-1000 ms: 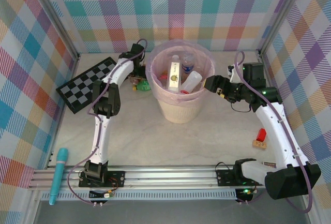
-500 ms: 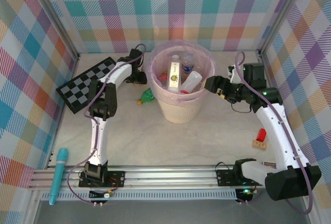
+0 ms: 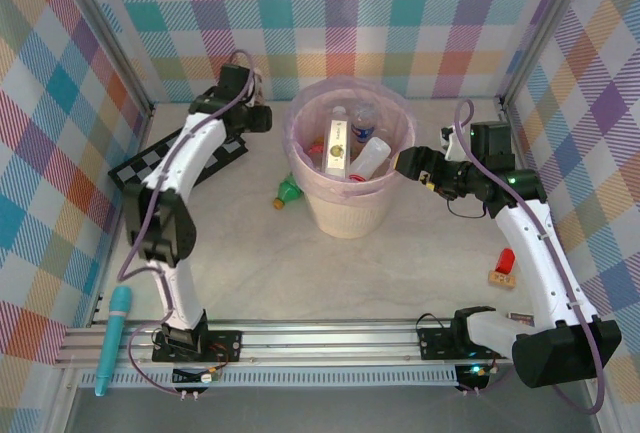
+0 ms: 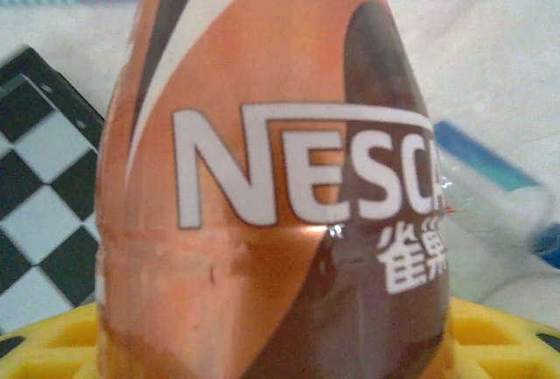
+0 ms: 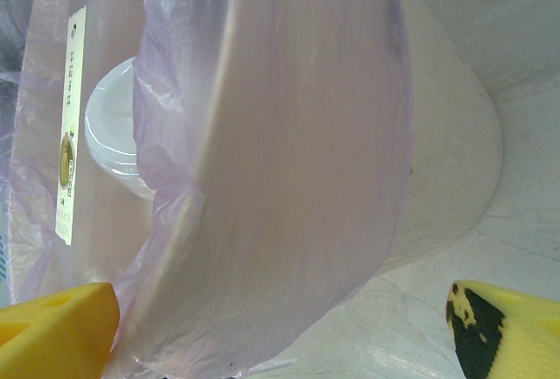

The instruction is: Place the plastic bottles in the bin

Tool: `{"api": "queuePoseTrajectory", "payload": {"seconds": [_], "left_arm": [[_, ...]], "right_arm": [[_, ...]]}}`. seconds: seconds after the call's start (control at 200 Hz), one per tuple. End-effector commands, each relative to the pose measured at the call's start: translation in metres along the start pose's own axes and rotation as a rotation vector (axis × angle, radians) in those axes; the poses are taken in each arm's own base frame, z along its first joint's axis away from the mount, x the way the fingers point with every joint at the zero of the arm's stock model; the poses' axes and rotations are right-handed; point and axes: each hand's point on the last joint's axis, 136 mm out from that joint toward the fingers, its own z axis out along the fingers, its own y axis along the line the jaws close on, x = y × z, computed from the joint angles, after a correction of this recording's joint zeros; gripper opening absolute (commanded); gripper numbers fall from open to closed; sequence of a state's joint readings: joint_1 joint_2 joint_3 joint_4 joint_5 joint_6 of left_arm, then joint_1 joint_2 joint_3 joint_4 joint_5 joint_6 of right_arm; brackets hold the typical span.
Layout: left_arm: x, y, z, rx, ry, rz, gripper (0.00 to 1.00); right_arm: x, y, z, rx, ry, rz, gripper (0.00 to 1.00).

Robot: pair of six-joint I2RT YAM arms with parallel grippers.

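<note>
At upper left of the overhead view your left gripper (image 3: 258, 118) pinches the orange Nescafe bottle (image 4: 280, 204), long axis upright in its wrist view, with the bin (image 3: 345, 215) just to its right, while your right gripper (image 3: 403, 163) hangs spread wide beside the bin's right rim.

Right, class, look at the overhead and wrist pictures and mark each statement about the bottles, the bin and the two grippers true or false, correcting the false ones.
1. The left gripper grips an orange-and-brown Nescafe bottle. True.
2. The green bottle lies inside the bin. False: it lies on the table, just left of the bin.
3. The right gripper is open beside the bin's right rim. True.
4. The bin holds nothing. False: several bottles already lie inside its pink liner.
</note>
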State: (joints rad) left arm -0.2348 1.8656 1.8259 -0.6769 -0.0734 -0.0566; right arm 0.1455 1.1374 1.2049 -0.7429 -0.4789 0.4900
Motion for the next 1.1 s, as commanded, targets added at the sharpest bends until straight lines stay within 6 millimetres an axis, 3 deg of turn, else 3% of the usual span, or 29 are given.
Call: {"api": "queuePoseTrajectory", "payload": {"seconds": [0.0, 0.125, 0.24, 0.395, 0.545, 0.75, 0.98, 1.095], "left_arm": [[-0.028, 0.006, -0.072, 0.022, -0.147, -0.076, 0.45], [-0.038, 0.001, -0.144, 0.087, -0.246, -0.149, 0.35], [-0.039, -0.025, -0.204, 0.207, -0.332, -0.169, 0.31], [-0.03, -0.071, -0.247, 0.289, -0.368, -0.116, 0.27], [-0.016, -0.111, -0.252, 0.343, -0.328, -0.044, 0.26], [0.01, -0.155, -0.222, 0.377, -0.205, 0.033, 0.26], [0.024, -0.17, -0.202, 0.382, -0.141, 0.043, 0.37], [0.027, -0.164, -0.198, 0.352, -0.148, 0.039, 0.5]], "right_arm": [[0.002, 0.0, 0.001, 0.003, 0.009, -0.007, 0.96], [0.001, -0.002, 0.001, 0.011, 0.003, -0.016, 0.96], [0.0, -0.004, 0.002, 0.018, -0.001, -0.017, 0.96], [-0.002, -0.002, 0.003, 0.011, -0.004, -0.016, 0.96], [-0.001, -0.002, 0.002, 0.011, -0.005, -0.013, 0.96], [-0.001, -0.001, 0.001, 0.013, -0.007, -0.015, 0.96], [-0.002, 0.0, -0.002, 0.016, -0.014, -0.023, 0.96], [-0.002, 0.0, -0.001, 0.014, -0.011, -0.021, 0.96]]}}
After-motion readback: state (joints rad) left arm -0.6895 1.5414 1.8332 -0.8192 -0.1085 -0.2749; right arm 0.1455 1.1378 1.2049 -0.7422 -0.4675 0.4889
